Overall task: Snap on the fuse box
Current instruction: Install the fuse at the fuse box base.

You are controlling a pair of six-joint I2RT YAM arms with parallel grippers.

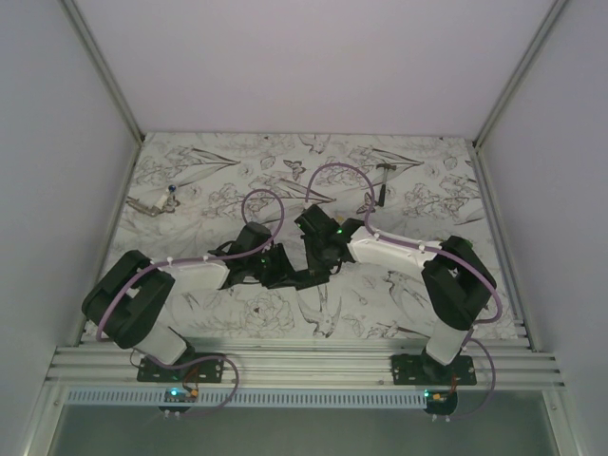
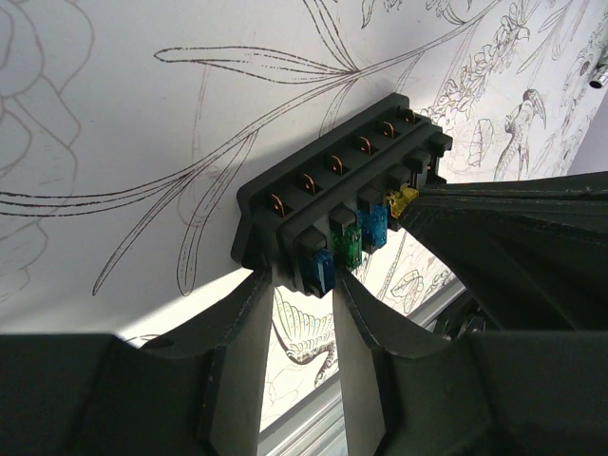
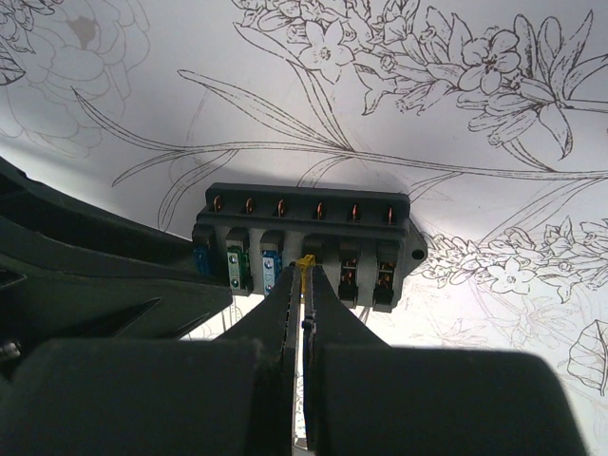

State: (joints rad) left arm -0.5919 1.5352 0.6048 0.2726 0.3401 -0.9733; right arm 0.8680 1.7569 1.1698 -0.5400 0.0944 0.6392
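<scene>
- Left fingers (image 2: 237, 332): clamped on the near short end of the fuse box (image 2: 323, 176), one finger on each side. A blue fuse (image 2: 318, 271) sits between the tips. Judged role: a vice. Hold the box rigid so that it does not tilt under the other arm's load.
- Right fingers (image 3: 277, 318): drawn almost together, pinching a yellow fuse (image 3: 306, 258) at the tips. The fuse is at the fourth slot counted from the clamped end.
- Fuse box location: at the centre of the top view, where the two wrists meet. It cannot be told whether the box rests on the tabletop (image 3: 142, 85) or is held off it.
- Slot state: the first three slots carry the blue fuse, a green fuse (image 2: 348, 245) and a second blue fuse (image 2: 372, 226). The two slots beyond the yellow fuse show bare contacts.
- Step in hand, as judged: seat the yellow fuse.
  - Line its blades up with the slot.
  - Press straight along the slot axis, toward 12 o'clock in the right wrist view.
  - Apply no side load. The second blue fuse stands just beside, at 9 o'clock.
- Risk, as judged: an off-axis push could bend the blades or twist the box out of the clamp.
- Release only when the yellow top sits level with its neighbours.
- Far field, top view: a small item (image 1: 157, 202) lies at 10 o'clock and another small item (image 1: 381, 193) at 1 o'clock. Both are well apart from the work and too small to identify. Neither is needed here.
</scene>
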